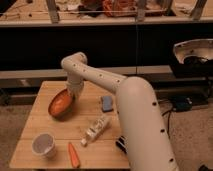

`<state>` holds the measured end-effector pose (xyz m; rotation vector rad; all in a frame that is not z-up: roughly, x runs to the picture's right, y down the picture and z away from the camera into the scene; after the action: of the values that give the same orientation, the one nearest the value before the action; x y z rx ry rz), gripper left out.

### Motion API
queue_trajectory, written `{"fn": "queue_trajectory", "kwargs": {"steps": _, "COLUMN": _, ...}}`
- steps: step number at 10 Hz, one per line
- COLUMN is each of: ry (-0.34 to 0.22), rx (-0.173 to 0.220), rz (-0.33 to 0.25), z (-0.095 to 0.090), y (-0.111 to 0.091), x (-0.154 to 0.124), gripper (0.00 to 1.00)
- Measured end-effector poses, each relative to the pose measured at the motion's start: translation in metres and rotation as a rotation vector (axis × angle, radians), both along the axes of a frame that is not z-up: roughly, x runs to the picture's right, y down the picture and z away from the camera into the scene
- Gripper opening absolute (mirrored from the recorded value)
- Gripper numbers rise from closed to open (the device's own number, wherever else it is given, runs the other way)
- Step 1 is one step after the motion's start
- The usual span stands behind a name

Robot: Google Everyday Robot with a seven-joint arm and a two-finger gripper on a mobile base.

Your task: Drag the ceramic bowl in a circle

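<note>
— What do we lose here?
— The gripper (73, 95), down at the far right rim of the ceramic bowl (60, 105), sits mostly behind its own wrist (we can't tell whether it touches the rim).
— And lower down?
— The arm (142, 125) covers most of a dark object (119, 144) at the front edge of the table (40, 120). We also see the bottom border cut off both arm and table.
</note>
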<state>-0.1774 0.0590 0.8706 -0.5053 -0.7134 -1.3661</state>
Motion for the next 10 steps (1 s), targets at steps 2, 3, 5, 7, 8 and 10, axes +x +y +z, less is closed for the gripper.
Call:
{"fn": "queue_trajectory", "kwargs": {"steps": 2, "ry": 0.02, "rx": 0.006, "rz": 0.032, "z": -0.003, "y": 0.001, "x": 0.025, "gripper": 0.0}}
{"fn": "queue_trajectory", "kwargs": {"steps": 3, "ry": 0.024, "rx": 0.01, "rz": 0.047, "z": -0.006, "y": 0.004, "x": 0.036, "gripper": 0.0}}
{"fn": "queue_trajectory", "kwargs": {"steps": 5, "ry": 0.033, "rx": 0.021, "rz": 0.079, "z": -0.018, "y": 0.017, "x": 0.063, "gripper": 0.0}}
{"fn": "queue_trajectory", "kwargs": {"steps": 7, "ry": 0.025, "rx": 0.024, "rz": 0.077, "z": -0.026, "y": 0.029, "x": 0.065, "gripper": 0.0}}
{"fn": "queue_trajectory", "kwargs": {"steps": 8, "ry": 0.015, "rx": 0.02, "rz": 0.062, "z": -0.03, "y": 0.041, "x": 0.057, "gripper": 0.0}}
{"fn": "queue_trajectory", "kwargs": {"steps": 10, "ry": -0.002, "rx": 0.014, "rz": 0.039, "z": -0.034, "y": 0.056, "x": 0.045, "gripper": 0.0}}
